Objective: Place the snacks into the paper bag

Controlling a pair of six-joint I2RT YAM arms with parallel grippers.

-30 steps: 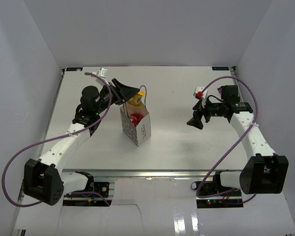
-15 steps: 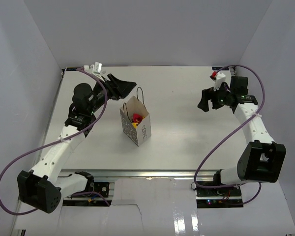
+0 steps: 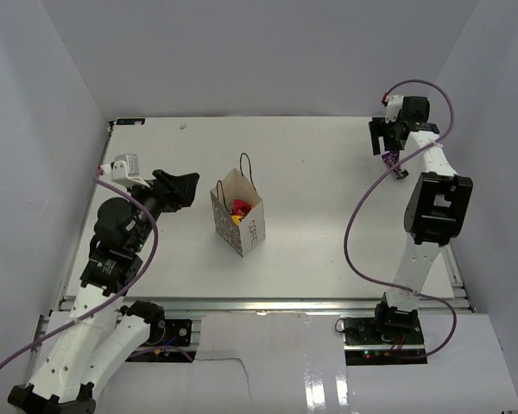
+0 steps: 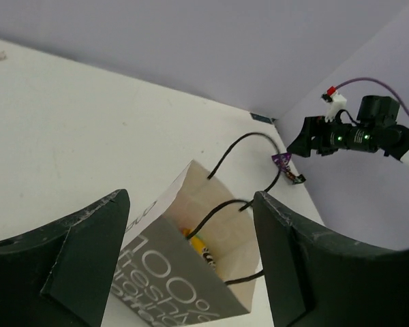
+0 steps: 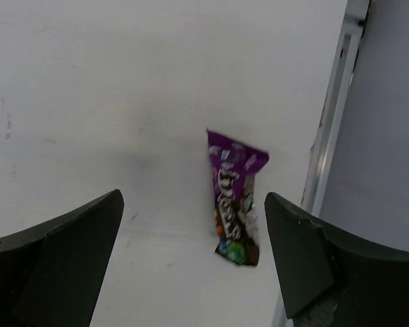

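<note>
The white paper bag stands upright left of the table's middle, its top open. A red pouch and a yellow wrapper show inside it. In the left wrist view the bag shows its grey lettered side, with a yellow wrapper in it. My left gripper is open and empty, to the left of the bag and apart from it. A dark purple packet lies at the far right edge. My right gripper hangs open above that packet, not touching it. The other snacks are hidden.
A metal rail runs along the table's right edge, close beside the purple packet. The grey enclosure walls stand close behind and to the right of my right gripper. My right arm shows in the left wrist view past the bag.
My left gripper let a yellow wrapper into the bag, then drew back to the near left. My right arm swung to the far right corner, over the purple packet.
</note>
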